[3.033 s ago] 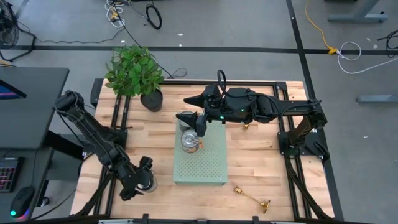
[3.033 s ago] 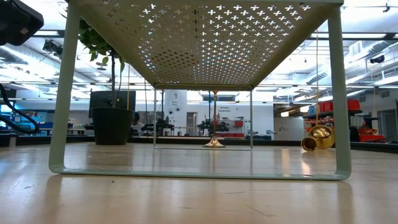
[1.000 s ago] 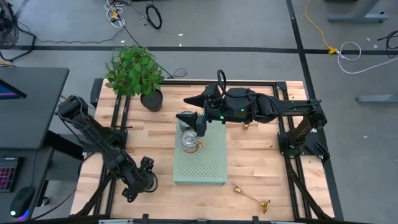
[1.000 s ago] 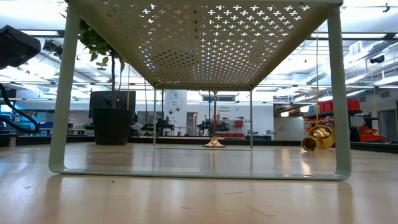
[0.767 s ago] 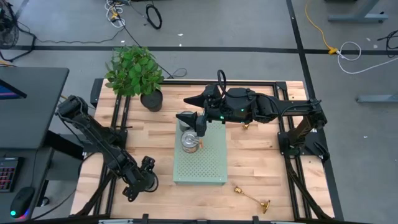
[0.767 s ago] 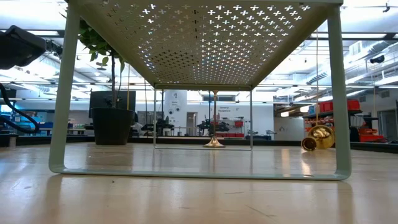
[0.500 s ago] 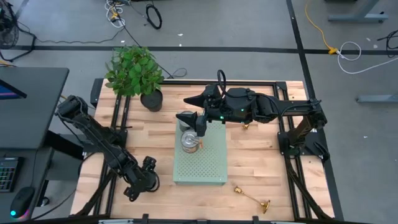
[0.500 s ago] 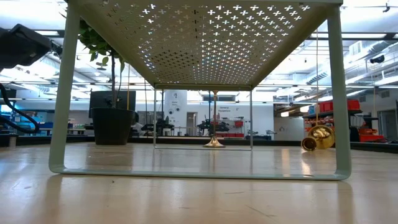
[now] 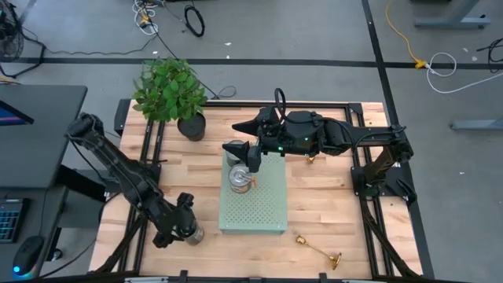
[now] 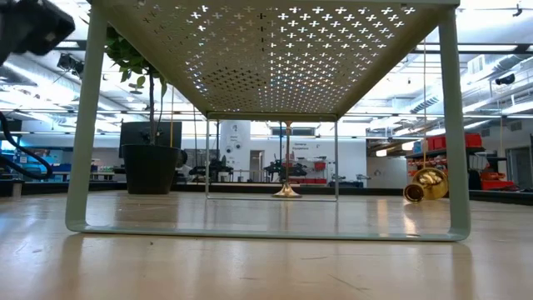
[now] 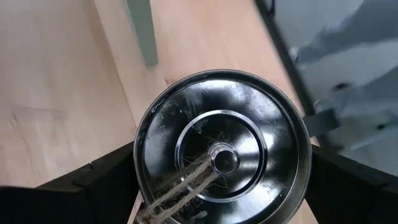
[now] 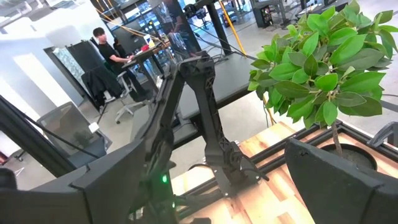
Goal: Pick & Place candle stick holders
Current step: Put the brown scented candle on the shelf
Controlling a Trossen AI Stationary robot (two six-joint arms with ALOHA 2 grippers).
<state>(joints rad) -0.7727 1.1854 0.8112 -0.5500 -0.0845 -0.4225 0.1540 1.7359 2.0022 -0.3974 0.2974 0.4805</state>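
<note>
So as far as we can tell the job is barely underway: one candle stick holder (image 9: 319, 251) lies on its side on the wood near the front right corner, another candlestick (image 9: 311, 159) peeks out just beside the right arm, and we can't find a third for sure. The left gripper (image 9: 185, 226) sits low, front-left of the green perforated stand (image 9: 267, 206), its fingers clamped on a shiny metal tin (image 11: 222, 148) with a twine wick, not a brass holder. The right gripper (image 9: 253, 154) hangs spread apart over a silver tin (image 9: 240, 178) on the stand. We can't read any brands or writing anywhere.
</note>
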